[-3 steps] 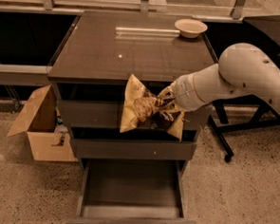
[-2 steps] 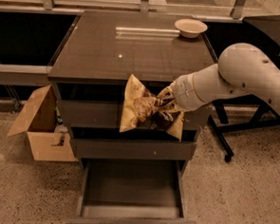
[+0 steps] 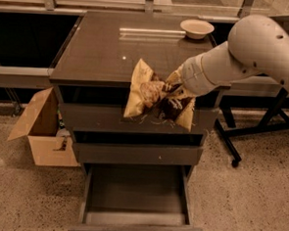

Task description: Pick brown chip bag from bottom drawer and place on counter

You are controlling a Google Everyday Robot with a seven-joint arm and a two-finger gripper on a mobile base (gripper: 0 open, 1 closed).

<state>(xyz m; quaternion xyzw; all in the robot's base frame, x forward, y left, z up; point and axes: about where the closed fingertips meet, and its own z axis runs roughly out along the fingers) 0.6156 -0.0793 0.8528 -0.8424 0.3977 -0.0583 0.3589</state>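
The brown chip bag (image 3: 155,96) is crinkled, dark brown with cream ends, and hangs in the air in front of the cabinet's upper drawer front, level with the counter's front edge. My gripper (image 3: 174,90) is shut on the bag's right middle; the arm reaches in from the right. The bottom drawer (image 3: 134,220) is pulled out, with a bare grey inside, directly below the bag. The counter (image 3: 104,46) is the glossy dark top of the cabinet, just behind and above the bag.
A cream bowl (image 3: 197,28) sits at the counter's back right. An open cardboard box (image 3: 43,128) stands on the floor left of the cabinet. A black table with tubular legs (image 3: 261,127) stands to the right.
The bag and gripper have risen slightly, nearer the counter's front edge. Nothing else has moved.
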